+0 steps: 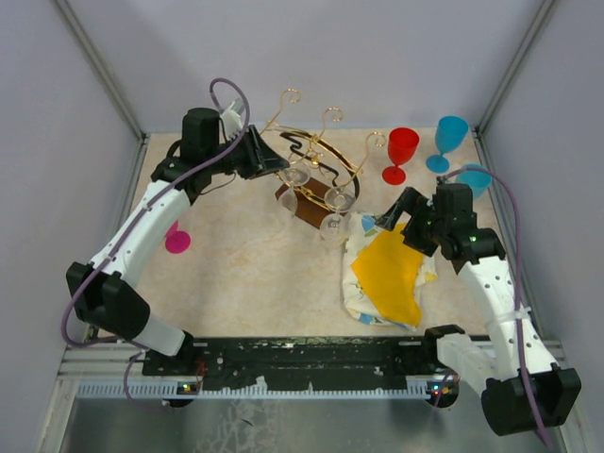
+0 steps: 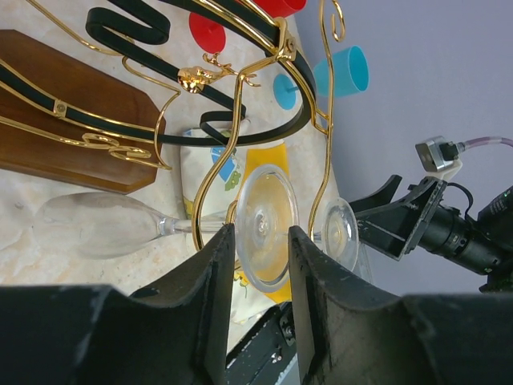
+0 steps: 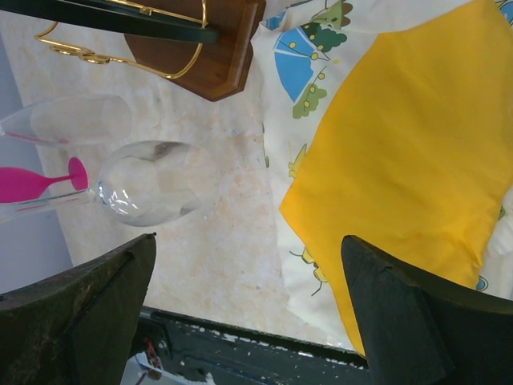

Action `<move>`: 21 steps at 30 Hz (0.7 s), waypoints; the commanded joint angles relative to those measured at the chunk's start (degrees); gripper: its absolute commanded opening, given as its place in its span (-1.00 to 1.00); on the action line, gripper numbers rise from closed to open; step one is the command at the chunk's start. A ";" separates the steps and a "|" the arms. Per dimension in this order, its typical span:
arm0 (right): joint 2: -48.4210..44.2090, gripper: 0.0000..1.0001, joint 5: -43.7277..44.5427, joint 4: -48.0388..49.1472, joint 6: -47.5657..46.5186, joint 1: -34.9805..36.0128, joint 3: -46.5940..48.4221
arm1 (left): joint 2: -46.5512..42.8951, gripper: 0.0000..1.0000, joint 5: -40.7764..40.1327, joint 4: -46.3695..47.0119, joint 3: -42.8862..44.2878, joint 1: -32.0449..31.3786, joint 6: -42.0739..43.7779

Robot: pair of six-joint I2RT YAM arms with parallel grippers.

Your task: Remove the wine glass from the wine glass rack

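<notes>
The fingers of the left tool (image 2: 260, 241) hide part of the side rim of the wine glass (image 2: 266, 210) foot. In the right wrist view, picture edges crop the wine glass rack (image 3: 207, 46) and the pink glass (image 3: 38, 183).

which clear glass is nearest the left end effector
The wine glass whose foot shows between the left end effector fingers; the second glass sits outside them.

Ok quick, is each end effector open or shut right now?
Left end effector: open, straddling the foot of a clear wine glass.
Right end effector: open, holding nothing.
</notes>
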 commanded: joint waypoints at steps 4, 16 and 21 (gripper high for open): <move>-1.68 0.99 -0.47 1.74 -1.31 -0.14 0.65 | 0.91 -0.21 1.85 1.85 0.92 -1.26 -0.37; -2.03 0.99 -0.38 1.57 -1.71 -0.14 0.39 | 1.86 -0.28 2.72 3.11 0.02 -2.11 -0.81; -2.23 0.99 -0.28 1.62 -1.84 -0.13 0.20 | 2.37 -0.38 2.94 3.65 0.02 -2.64 -0.98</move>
